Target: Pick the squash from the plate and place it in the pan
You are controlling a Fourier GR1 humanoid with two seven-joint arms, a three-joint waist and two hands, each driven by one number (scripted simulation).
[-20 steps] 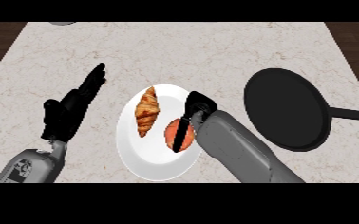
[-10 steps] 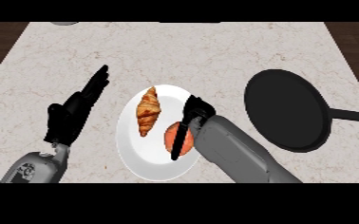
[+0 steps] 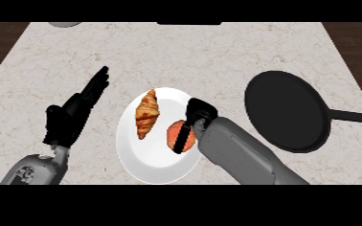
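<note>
1. Head view, the step: the right hand [image 3: 200,110] comes in from 5 o'clock and is bent down over the squash [image 3: 174,134]. Its fingers are curled on the squash, and 1 dark finger lies across the middle of it. I judge that it has hold of the squash, but the far side of the grasp is hidden.
2. The squash lies on the plate [image 3: 152,167], at about 3 o'clock from the plate's middle. It does not look lifted yet.
3. To do this step well, I think the hand should close fully before it rises. Then it should lift straight up, so the squash does not roll or drag on the plate.
4. The pan [image 3: 283,110] stands well apart from the plate, at 2 to 3 o'clock from it. Its handle [image 3: 345,116] points to 3 o'clock. The carry should pass above the near rim and end over the dark middle.
5. The croissant [image 3: 147,114] lies at 11 o'clock on the plate, just beside the squash but apart from it. It is on the side away from the pan, so it should not disturb the carry.
6. The left hand [image 3: 71,117] rests open at 9 o'clock from the plate, with straight fingers pointing to 1 o'clock and holding nothing.
7. Between plate and pan only the bare counter [image 3: 212,57] shows.
</note>
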